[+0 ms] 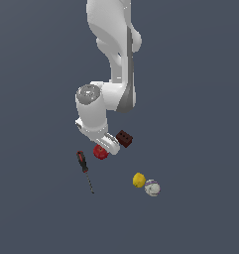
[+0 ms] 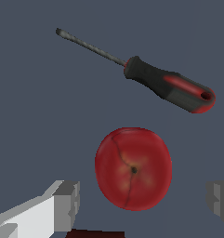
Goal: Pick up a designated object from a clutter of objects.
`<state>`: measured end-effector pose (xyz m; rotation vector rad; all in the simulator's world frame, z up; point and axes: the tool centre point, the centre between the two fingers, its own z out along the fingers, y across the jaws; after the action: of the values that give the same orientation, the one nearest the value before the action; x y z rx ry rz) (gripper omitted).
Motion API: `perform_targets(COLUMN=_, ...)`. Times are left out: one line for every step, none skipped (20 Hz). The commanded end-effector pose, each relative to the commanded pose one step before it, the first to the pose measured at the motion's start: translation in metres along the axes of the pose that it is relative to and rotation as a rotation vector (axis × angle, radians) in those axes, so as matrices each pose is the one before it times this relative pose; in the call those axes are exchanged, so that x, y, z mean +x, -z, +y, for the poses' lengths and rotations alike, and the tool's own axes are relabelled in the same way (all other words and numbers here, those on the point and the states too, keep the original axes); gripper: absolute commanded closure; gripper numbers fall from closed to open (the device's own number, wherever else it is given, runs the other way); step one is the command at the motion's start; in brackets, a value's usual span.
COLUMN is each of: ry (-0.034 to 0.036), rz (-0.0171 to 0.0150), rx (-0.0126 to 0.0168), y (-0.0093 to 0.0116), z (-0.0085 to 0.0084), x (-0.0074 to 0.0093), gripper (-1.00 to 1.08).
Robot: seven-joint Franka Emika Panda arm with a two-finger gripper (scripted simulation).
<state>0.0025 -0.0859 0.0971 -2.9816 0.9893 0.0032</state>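
Note:
The designated object, a glossy red apple (image 1: 100,152) (image 2: 133,168), lies on the grey floor, partly hidden in the exterior view by the white hand above it. My gripper (image 1: 107,146) (image 2: 143,204) hovers over it, open, with one finger (image 2: 62,207) on each side of the apple and a gap to both. The rest of the clutter lies around: a dark brown block (image 1: 124,139), a red-and-black-handled screwdriver (image 1: 84,168) (image 2: 146,76), a yellow ball (image 1: 139,179) and a white ball with purple marks (image 1: 152,188).
The white arm (image 1: 116,59) comes down from above the apple. The block sits close beside the gripper on the exterior view's right. The screwdriver lies a short way off on the exterior view's left.

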Motion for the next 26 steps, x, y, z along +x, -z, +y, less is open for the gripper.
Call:
perform_targets(ry=0.00016, rz=0.00070, rx=0.00043, y=0.00001, z=-0.00025, x=0.00015, gripper=-0.92)
perform_targets(ry=0.00000, rz=0.00000, rx=0.00000, y=-0.00104, z=-0.00003, x=-0.00005, gripper=-0.92)
perform_targets(ry=-0.00048, rz=0.00009, rx=-0.00002, y=-0.00168, z=0.00018, x=0.00003, gripper=-0.92)
perform_targets(ry=0.00000, rz=0.00000, rx=0.00000, y=-0.00240, z=-0.00007, x=-0.00013, gripper=-0.92)
perform_targets(ry=-0.00068, rz=0.00013, rx=-0.00004, y=-0.00302, z=0.00024, x=0.00000, gripper=-0.92)
perform_targets(ry=-0.00048, rz=0.00010, rx=-0.00003, y=-0.00369, z=0.00013, x=-0.00009, gripper=-0.92)
perform_targets(ry=-0.00048, rz=0.00010, rx=-0.00004, y=-0.00434, z=0.00011, x=-0.00012, gripper=-0.92)
perform_targets(ry=-0.00067, rz=0.00014, rx=-0.00005, y=-0.00494, z=0.00019, x=-0.00010, gripper=-0.92)
perform_targets(ry=-0.00067, rz=0.00014, rx=-0.00005, y=-0.00552, z=0.00016, x=-0.00011, gripper=-0.92)
perform_targets(ry=-0.00067, rz=0.00014, rx=-0.00003, y=-0.00531, z=0.00015, x=-0.00006, gripper=-0.92)
perform_targets(ry=-0.00048, rz=0.00010, rx=0.00000, y=-0.00467, z=0.00005, x=-0.00003, gripper=-0.92)
perform_targets(ry=-0.00048, rz=0.00010, rx=0.00003, y=-0.00398, z=0.00004, x=0.00005, gripper=-0.92)
perform_targets(ry=0.00000, rz=0.00000, rx=0.00000, y=-0.00335, z=-0.00020, x=0.00001, gripper=-0.92)
perform_targets(ry=-0.00047, rz=0.00008, rx=0.00011, y=-0.00261, z=0.00004, x=0.00018, gripper=-0.92)
perform_targets(ry=0.00000, rz=0.00000, rx=0.00000, y=-0.00204, z=-0.00018, x=0.00009, gripper=-0.92)
perform_targets(ry=0.00000, rz=0.00000, rx=0.00000, y=-0.00143, z=-0.00014, x=0.00010, gripper=-0.92)
perform_targets(ry=-0.00042, rz=0.00006, rx=0.00025, y=-0.00075, z=0.00012, x=0.00018, gripper=-0.92)
perform_targets(ry=0.00000, rz=0.00000, rx=0.00000, y=-0.00028, z=-0.00003, x=0.00003, gripper=-0.92)
perform_targets(ry=0.00000, rz=0.00000, rx=0.00000, y=0.00000, z=0.00000, x=0.00000, gripper=1.08)
perform_targets(ry=0.00000, rz=0.00000, rx=0.00000, y=0.00000, z=0.00000, x=0.00000, gripper=1.08)
perform_targets(ry=0.00000, rz=0.00000, rx=0.00000, y=0.00000, z=0.00000, x=0.00000, gripper=1.08)
perform_targets(ry=0.00000, rz=0.00000, rx=0.00000, y=0.00000, z=0.00000, x=0.00000, gripper=1.08)
perform_targets(ry=0.00000, rz=0.00000, rx=0.00000, y=0.00000, z=0.00000, x=0.00000, gripper=1.08)
perform_targets(ry=0.00000, rz=0.00000, rx=0.00000, y=0.00000, z=0.00000, x=0.00000, gripper=1.08)
perform_targets(ry=0.00000, rz=0.00000, rx=0.00000, y=0.00000, z=0.00000, x=0.00000, gripper=1.08)
perform_targets(ry=0.00000, rz=0.00000, rx=0.00000, y=0.00000, z=0.00000, x=0.00000, gripper=1.08)
